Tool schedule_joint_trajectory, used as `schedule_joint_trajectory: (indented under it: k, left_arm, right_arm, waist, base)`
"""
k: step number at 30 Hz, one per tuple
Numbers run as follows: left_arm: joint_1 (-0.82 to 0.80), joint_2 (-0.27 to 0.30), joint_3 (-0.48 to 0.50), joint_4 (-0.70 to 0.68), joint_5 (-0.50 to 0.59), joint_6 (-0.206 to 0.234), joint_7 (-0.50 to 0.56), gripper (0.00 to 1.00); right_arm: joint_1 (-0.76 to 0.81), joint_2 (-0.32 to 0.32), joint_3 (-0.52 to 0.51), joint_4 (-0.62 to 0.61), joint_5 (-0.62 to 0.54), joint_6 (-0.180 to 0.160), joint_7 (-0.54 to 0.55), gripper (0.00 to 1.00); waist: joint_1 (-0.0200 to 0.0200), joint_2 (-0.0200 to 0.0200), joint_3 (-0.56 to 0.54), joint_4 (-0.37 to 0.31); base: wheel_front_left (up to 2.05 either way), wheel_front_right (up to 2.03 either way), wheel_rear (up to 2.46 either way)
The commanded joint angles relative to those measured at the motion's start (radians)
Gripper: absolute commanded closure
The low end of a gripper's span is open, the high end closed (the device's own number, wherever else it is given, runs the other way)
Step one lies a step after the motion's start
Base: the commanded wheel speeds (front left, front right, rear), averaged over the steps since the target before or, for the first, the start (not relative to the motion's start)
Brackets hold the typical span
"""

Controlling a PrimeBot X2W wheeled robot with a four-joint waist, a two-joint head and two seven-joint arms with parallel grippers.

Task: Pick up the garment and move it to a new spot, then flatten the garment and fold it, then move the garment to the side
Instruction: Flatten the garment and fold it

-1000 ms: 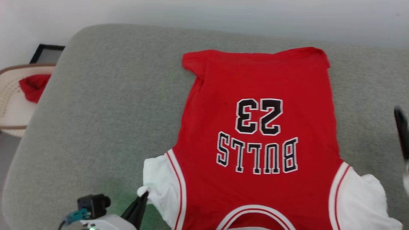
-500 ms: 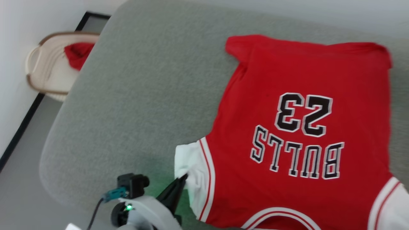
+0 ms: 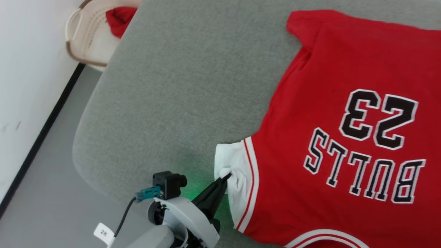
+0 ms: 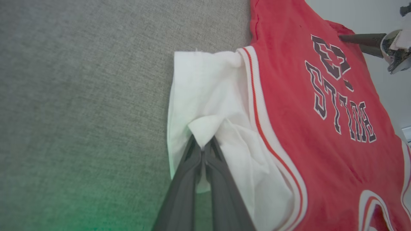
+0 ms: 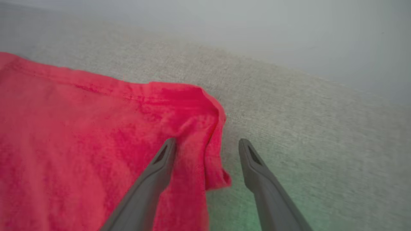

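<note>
Head view: the garment (image 3: 344, 103) lies on a grey cushion (image 3: 189, 86), the left claw (image 3: 225, 177) pinched shut on its white sleeve. Left wrist view: that claw grips a sleeve fold. Right wrist view: the right claw (image 5: 207, 141) gapes empty over the red hem.

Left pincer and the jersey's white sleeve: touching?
Touching. Left wrist view: the left pincer is shut on a raised fold of the white sleeve of the garment, no gap. Head view agrees.
</note>
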Motion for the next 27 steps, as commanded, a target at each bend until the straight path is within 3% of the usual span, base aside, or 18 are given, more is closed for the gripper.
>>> schedule_joint_trajectory:
  k: [1, 4, 5, 6, 17, 27]
  left_arm:
    - [-0.005, -0.008, -0.004, 0.022, 0.007, -0.004, -0.001, 1.00]
    - [-0.009, -0.020, -0.004, 0.049, 0.005, -0.016, -0.004, 1.00]
    - [-0.010, -0.023, -0.003, 0.057, 0.004, -0.019, -0.004, 1.00]
    - [-0.010, -0.026, -0.002, 0.064, 0.004, -0.022, -0.005, 1.00]
    - [-0.005, -0.035, 0.028, 0.124, 0.005, -0.039, -0.013, 1.00]
    - [0.023, 0.019, 0.071, 0.127, 0.014, -0.020, -0.019, 1.00]
  right_arm:
    - [-0.033, 0.011, 0.000, 0.032, -0.015, -0.001, 0.031, 0.00]
    - [-0.069, 0.032, -0.008, 0.104, -0.042, -0.001, 0.098, 0.00]
    - [-0.078, 0.039, -0.010, 0.124, -0.052, -0.001, 0.116, 0.07]
    - [-0.087, 0.042, -0.004, 0.136, -0.063, -0.001, 0.131, 1.00]
    - [-0.149, 0.061, -0.061, 0.214, -0.092, -0.001, 0.176, 1.00]
    - [-0.078, 0.058, -0.027, 0.076, 0.018, -0.001, 0.241, 1.00]
  waist:
    - [0.0000, 0.0000, 0.042, 0.040]
    - [0.0000, 0.0000, 0.048, 0.048]
    - [0.0000, 0.0000, 0.049, 0.050]
    - [0.0000, 0.0000, 0.050, 0.051]
    - [0.0000, 0.0000, 0.022, 0.014]
    - [0.0000, 0.0000, -0.052, -0.099]
  base:
    - [0.00, 0.00, 0.00]
    - [0.00, 0.00, 0.00]
    - [0.00, 0.00, 0.00]
    - [0.00, 0.00, 0.00]
    - [0.00, 0.00, 0.00]
    - [0.00, 0.00, 0.00]
